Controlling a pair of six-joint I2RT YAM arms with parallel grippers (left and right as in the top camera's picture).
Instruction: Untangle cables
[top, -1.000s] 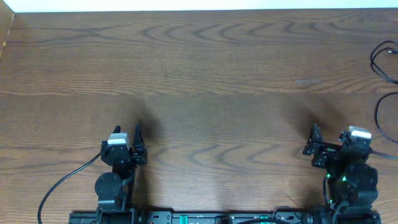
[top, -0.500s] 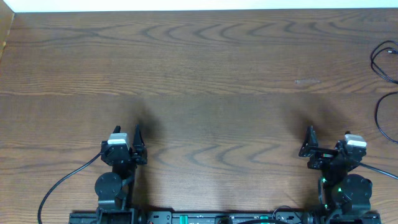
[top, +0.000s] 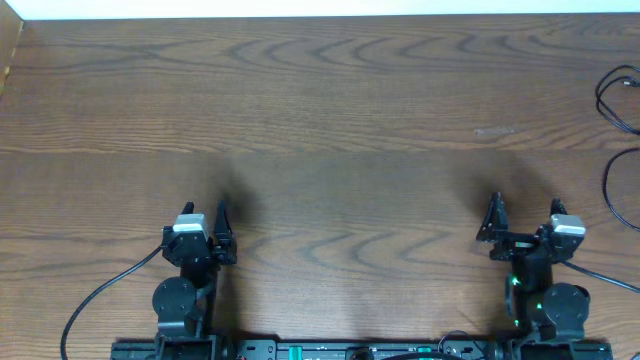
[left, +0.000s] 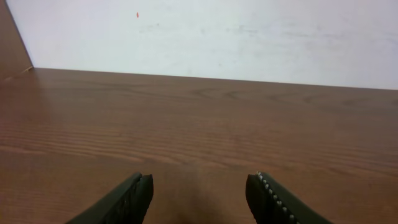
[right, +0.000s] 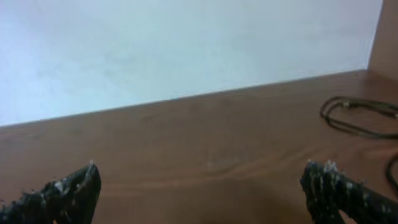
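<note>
Both arms sit near their bases; left gripper (left: 199, 196) and right gripper (right: 199, 190) gape empty. Next: shifting the right gripper slightly left.

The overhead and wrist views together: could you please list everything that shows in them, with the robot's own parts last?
table: one, dark brown wood grain, fills the overhead view.
wall: one, white, behind the far edge of the table.
cables: thin black cord in loops at the table's far right edge, partly cut off by the frame; also seen in the right wrist view. No white cord can be made out.
arm cable: one, black, curving from the left gripper's wrist toward the near edge.
left gripper: one, black, near left of the table, jaws apart, nothing between them.
right gripper: one, black, near right of the table, jaws wide apart, nothing between them.
</note>
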